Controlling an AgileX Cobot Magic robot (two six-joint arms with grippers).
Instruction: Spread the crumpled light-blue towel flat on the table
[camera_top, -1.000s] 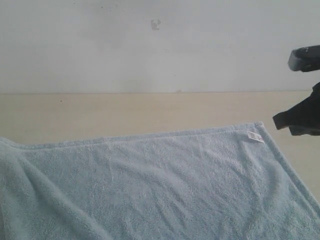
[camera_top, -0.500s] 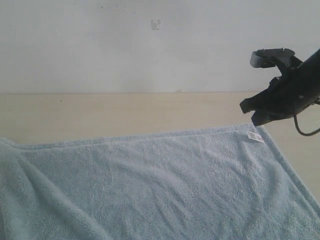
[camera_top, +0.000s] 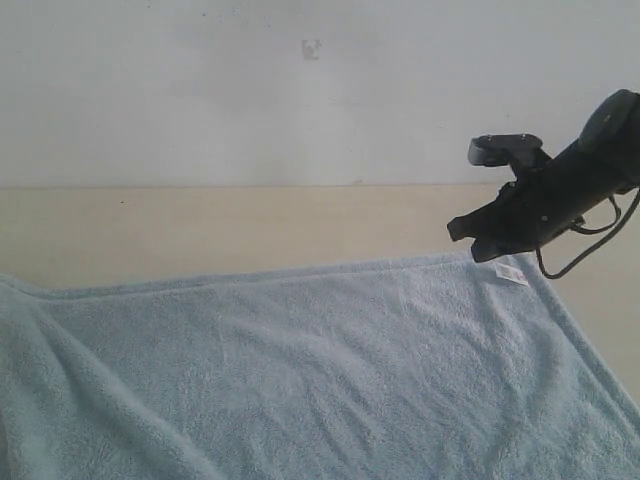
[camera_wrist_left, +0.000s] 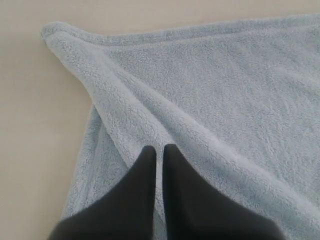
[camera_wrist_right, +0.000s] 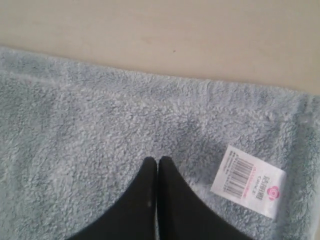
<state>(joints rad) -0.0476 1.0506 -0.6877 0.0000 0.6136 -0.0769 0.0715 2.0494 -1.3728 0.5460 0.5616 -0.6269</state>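
The pale-blue towel lies mostly spread over the beige table, with a raised fold at its left end. Its white label sits by the far right corner. My right gripper hangs just above that corner, shut, with nothing between its fingers. In the right wrist view its tips are over the terry beside the barcode label. My left gripper is out of the exterior view. Its fingers stand nearly together over the fold ridge, and only a thin slit shows between them.
A plain white wall with a small mark rises behind the table. Bare table runs beyond the towel's far hem and beside its left end. A cable loops under the right arm.
The right arm has swung in from the right edge toward the left and now hangs over the towel's far right corner. The towel itself has not moved.
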